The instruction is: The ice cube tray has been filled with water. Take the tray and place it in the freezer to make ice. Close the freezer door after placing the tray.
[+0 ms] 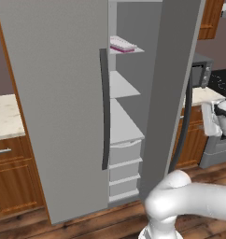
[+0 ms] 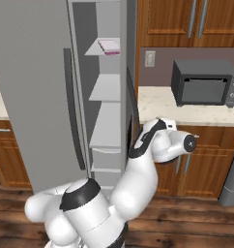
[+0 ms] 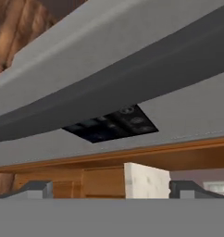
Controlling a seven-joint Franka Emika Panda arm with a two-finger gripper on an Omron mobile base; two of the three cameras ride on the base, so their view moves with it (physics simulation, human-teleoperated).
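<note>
Freezer (image 1: pixel 126 88) stands open, pale shelves and drawers (image 1: pixel 125 170) inside. Ice cube tray (image 1: pixel 122 44) lies flat on upper shelf (image 1: pixel 133 50), toward its front edge, nothing else on shelves. Freezer door (image 1: pixel 173 84) swung out, edge-on, dark bar handle (image 1: pixel 182 128) on it. End effector (image 3: pixel 109 189) well below and right of tray, outside door, facing black dispenser panel (image 3: pixel 109 124); fingertips (image 3: pixel 37 189) spread wide, holding nothing. Microwave (image 2: pixel 203 82) on surface (image 2: pixel 186 114) beside freezer.
</note>
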